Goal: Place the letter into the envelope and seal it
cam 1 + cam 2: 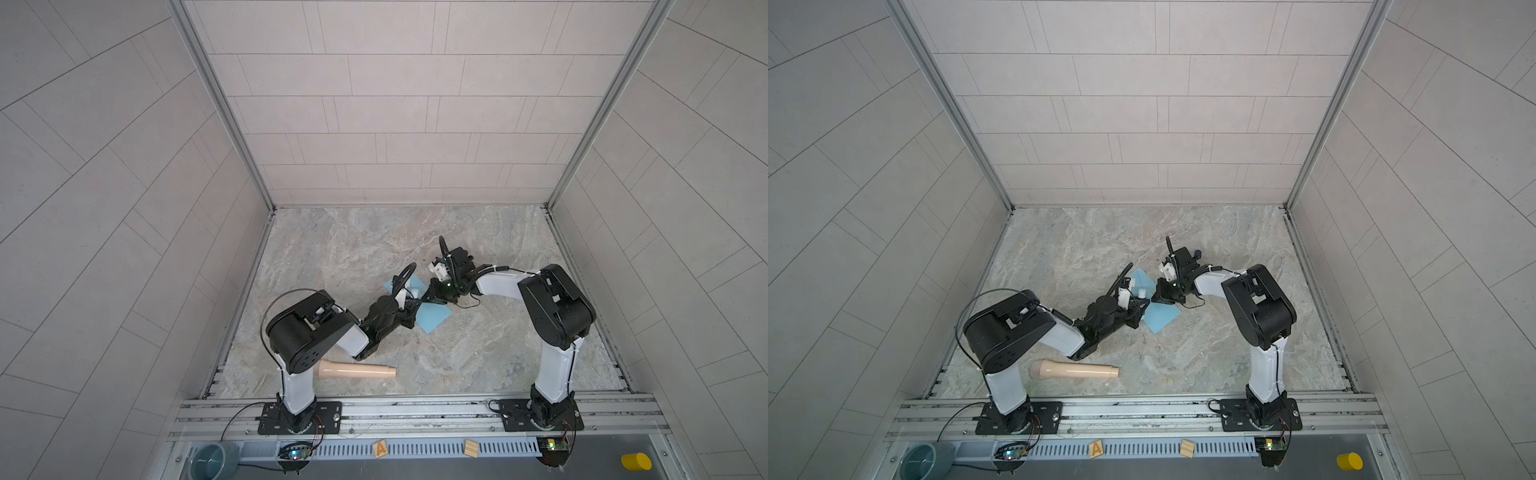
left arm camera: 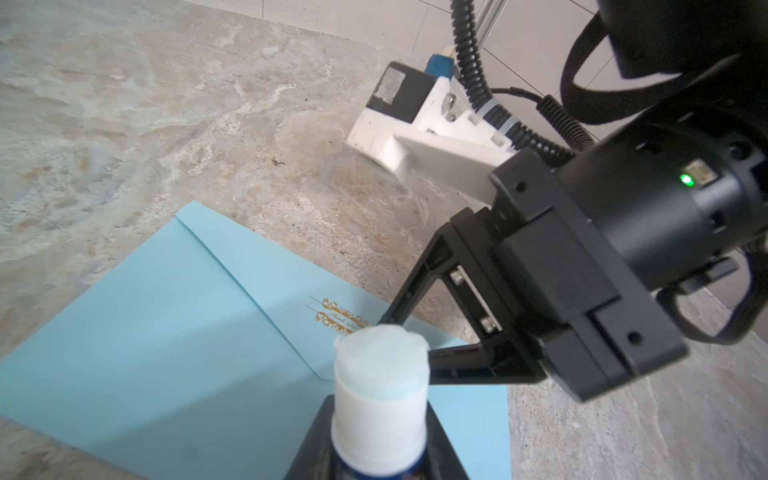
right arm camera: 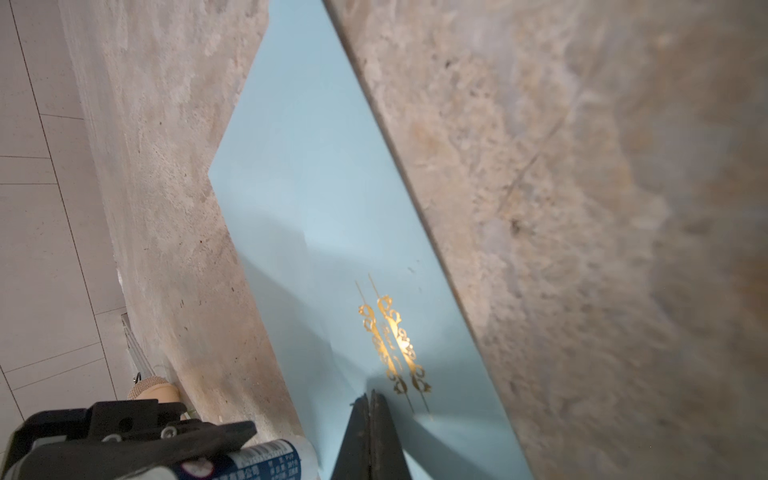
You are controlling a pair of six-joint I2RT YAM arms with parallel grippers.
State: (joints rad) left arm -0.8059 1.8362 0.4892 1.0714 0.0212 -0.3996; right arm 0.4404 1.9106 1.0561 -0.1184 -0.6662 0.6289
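Observation:
The light blue envelope (image 1: 434,318) (image 1: 1160,318) lies on the marble table with its pointed flap folded over the body. The flap's gold mark (image 2: 340,320) (image 3: 392,345) faces up. My left gripper (image 1: 411,307) (image 1: 1140,305) (image 2: 380,436) is shut on a glue stick (image 2: 380,386) (image 3: 266,461), whose uncapped white end hovers over the envelope (image 2: 166,332) near the flap's point. My right gripper (image 1: 428,297) (image 1: 1154,298) (image 3: 369,399) is shut, and its tips rest on the flap beside the gold mark, with nothing visible between them. The letter is out of sight in every view.
A beige tapered tube (image 1: 357,370) (image 1: 1075,369) lies near the table's front left. Beyond the front rail sit two wooden blocks (image 1: 380,449) (image 1: 471,449), a grey-blue bowl (image 1: 216,457) and a yellow cylinder (image 1: 636,461). Tiled walls enclose the table.

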